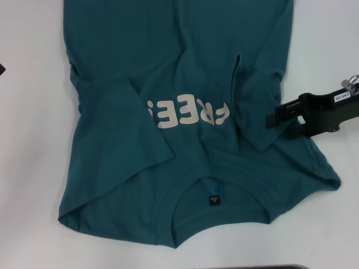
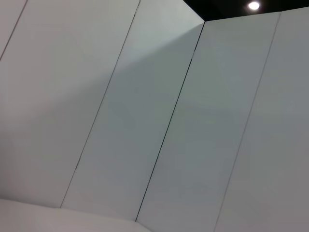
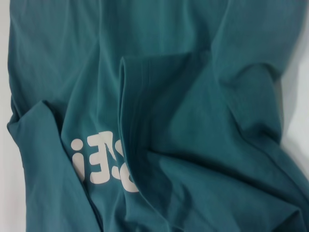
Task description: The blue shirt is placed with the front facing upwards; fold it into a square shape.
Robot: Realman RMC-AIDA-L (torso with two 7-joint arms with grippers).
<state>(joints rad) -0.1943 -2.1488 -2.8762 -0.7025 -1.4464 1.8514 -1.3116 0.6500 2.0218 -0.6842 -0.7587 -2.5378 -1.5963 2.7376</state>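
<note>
The right gripper reaches in from the right, over the folded-in sleeve; its fingers are parted, not pinching cloth. The left gripper is out of sight. The blue shirt lies rumpled on the white table, collar nearest the robot. Soft, light, floppy; best pinched at a hem or sleeve edge.

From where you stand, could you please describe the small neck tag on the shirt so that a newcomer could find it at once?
Start from the blue shirt spread over the white table, its collar toward the near edge. Below the off-white letters on the chest, look inside the curved neck opening. The neck tag is a small black square with a bit of bright blue just above it, the only black patch on the teal cloth.
</note>
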